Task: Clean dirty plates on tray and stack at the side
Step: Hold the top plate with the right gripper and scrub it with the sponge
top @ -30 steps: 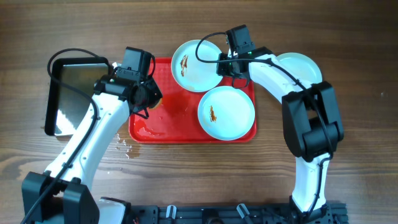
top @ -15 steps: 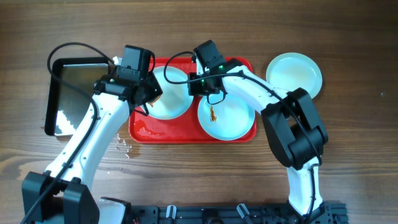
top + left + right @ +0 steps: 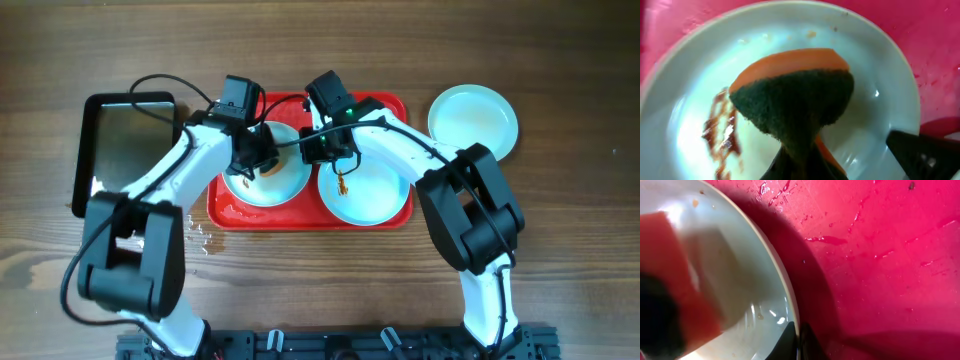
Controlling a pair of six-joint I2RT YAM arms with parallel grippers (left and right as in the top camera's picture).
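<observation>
The red tray point(image 3: 228, 207) holds two of the plates. The left plate point(image 3: 290, 181) lies under both grippers. My left gripper point(image 3: 257, 160) is shut on an orange and green sponge point(image 3: 795, 95), which is on or just above this plate point(image 3: 875, 75) beside its brown smear point(image 3: 720, 132). My right gripper point(image 3: 799, 342) is shut on that plate's right rim point(image 3: 785, 295). The right plate point(image 3: 378, 190) on the tray has a brown smear point(image 3: 343, 183). The third plate point(image 3: 473, 118) lies on the table to the right of the tray.
A black-rimmed shiny metal tray point(image 3: 125, 150) lies at the left. Water drops point(image 3: 200, 235) lie on the wooden table near the red tray's front left corner. The red tray's floor point(image 3: 880, 255) is wet.
My right gripper has carried a smeared plate from the tray's back edge down onto the tray's left half. My left gripper has moved right with the sponge over that plate.
</observation>
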